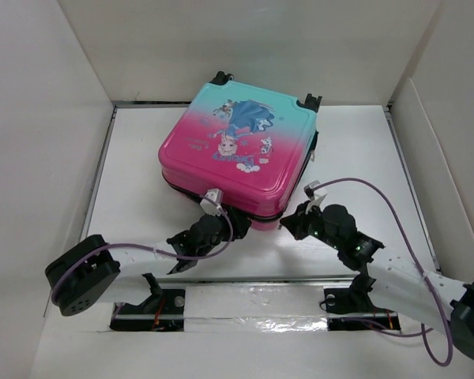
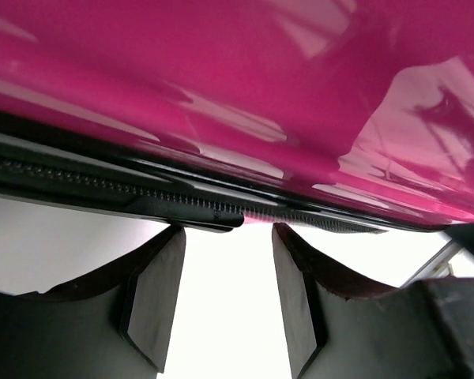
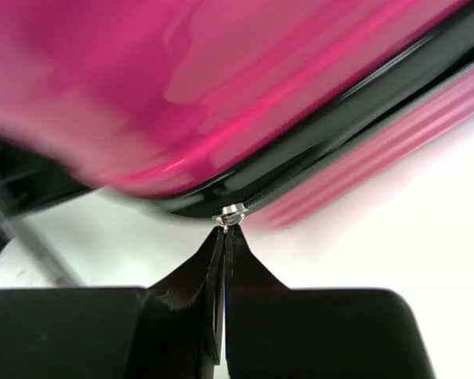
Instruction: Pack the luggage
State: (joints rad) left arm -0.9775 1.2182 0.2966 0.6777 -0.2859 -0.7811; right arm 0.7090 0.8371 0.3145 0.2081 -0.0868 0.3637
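The luggage (image 1: 237,150) lies flat on the white table (image 1: 142,158), pink at the near end and teal at the far end, with a cartoon print on top. Its black zipper band (image 2: 182,201) runs along the near edge. My left gripper (image 1: 220,223) is at the near edge. It stands open (image 2: 229,237), its tips up against the zipper band and nothing between the pads. My right gripper (image 1: 288,223) is at the near-right corner, shut (image 3: 225,234) on the thin pull tab that hangs from the silver zipper slider (image 3: 231,212).
White walls (image 1: 39,118) box in the table on the left, back and right. Two black wheels (image 1: 220,77) (image 1: 310,101) stick out at the suitcase's far edge. Purple cables (image 1: 387,205) loop over both arms.
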